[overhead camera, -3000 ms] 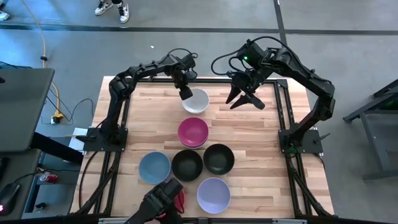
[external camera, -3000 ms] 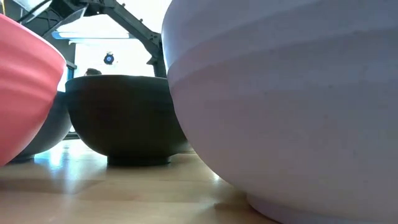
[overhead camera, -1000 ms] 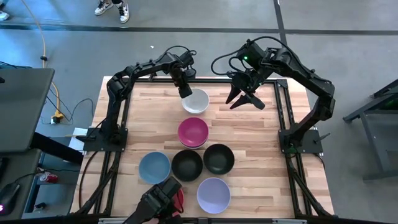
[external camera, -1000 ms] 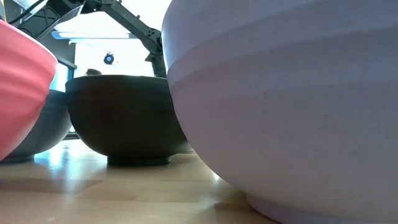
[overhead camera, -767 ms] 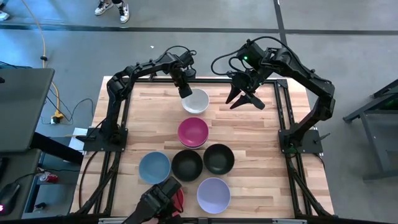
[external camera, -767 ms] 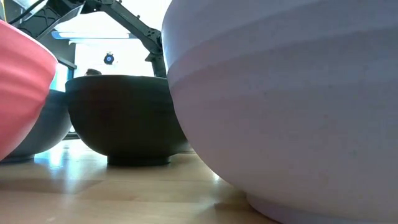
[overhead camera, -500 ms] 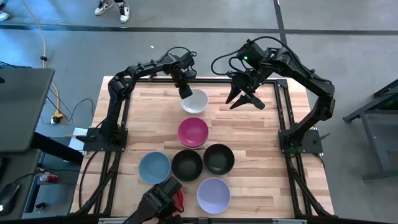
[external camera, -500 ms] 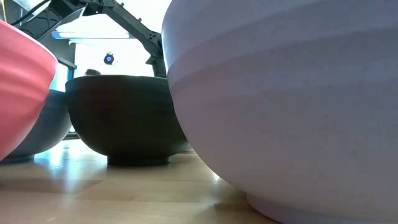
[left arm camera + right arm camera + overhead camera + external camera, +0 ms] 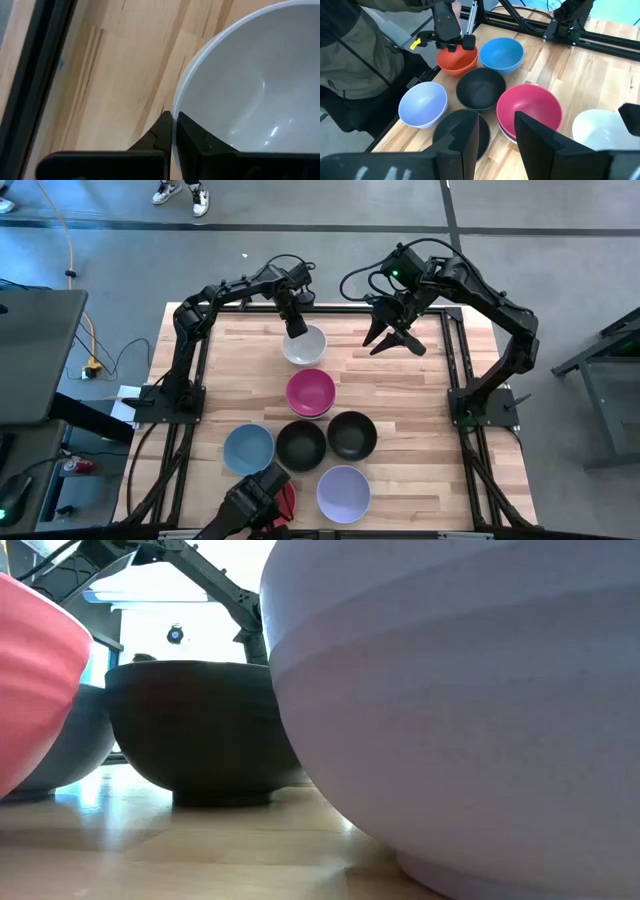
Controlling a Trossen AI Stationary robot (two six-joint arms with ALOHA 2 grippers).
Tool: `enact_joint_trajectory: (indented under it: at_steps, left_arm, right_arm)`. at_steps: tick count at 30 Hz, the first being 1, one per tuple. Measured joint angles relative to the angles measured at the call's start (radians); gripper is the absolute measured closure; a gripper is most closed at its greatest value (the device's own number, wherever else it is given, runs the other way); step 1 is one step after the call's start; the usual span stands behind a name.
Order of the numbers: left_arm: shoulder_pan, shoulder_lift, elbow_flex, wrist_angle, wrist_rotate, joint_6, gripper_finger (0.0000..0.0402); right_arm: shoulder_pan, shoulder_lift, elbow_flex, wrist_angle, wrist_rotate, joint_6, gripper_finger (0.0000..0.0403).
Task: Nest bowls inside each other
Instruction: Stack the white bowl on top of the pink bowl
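— Where does it stand on the bench (image 9: 420,400)?

— Left arm reaches toward the far edge, its gripper (image 9: 297,330) pinched on the rim of a white bowl (image 9: 304,346). Right gripper (image 9: 392,340) hangs over the far edge, fingers spread, holding nothing.

— And the other bowls?

— Magenta bowl (image 9: 310,392) mid-bench, stacked on another bowl. Toward the near edge: blue bowl (image 9: 248,449), two black bowls (image 9: 301,445), lavender bowl (image 9: 343,493). A red bowl (image 9: 456,60) sits at the near edge, gripped by a hand-held tool (image 9: 446,26) that a person (image 9: 355,55) holds.
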Motion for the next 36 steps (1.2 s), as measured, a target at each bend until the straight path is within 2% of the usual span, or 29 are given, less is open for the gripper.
enact_joint_trajectory:
  at_steps: [6,15,24,29,36]
  left_arm:
    - [0.002,-0.001,0.091,-0.102,-0.044,0.018,0.04]
    - [-0.01,-0.003,0.341,-0.358,-0.042,0.045,0.0401]
    - [-0.105,-0.003,0.527,-0.529,-0.036,0.042,0.0401]
    - [-0.168,-0.003,0.578,-0.531,0.002,0.01,0.0401]
    - [-0.279,-0.003,0.579,-0.531,0.016,0.009,0.0401]
  right_arm:
    - [-0.019,0.0,0.0,0.0,0.0,0.0,0.0284]
    - [-0.037,0.0,0.0,-0.005,0.0,0.0,0.0284]
    - [-0.129,0.0,0.0,-0.001,0.002,-0.003,0.0284]
    - [-0.193,0.0,0.0,0.003,0.002,-0.003,0.0284]
    - [-0.265,0.0,0.0,0.001,0.002,-0.003,0.0284]
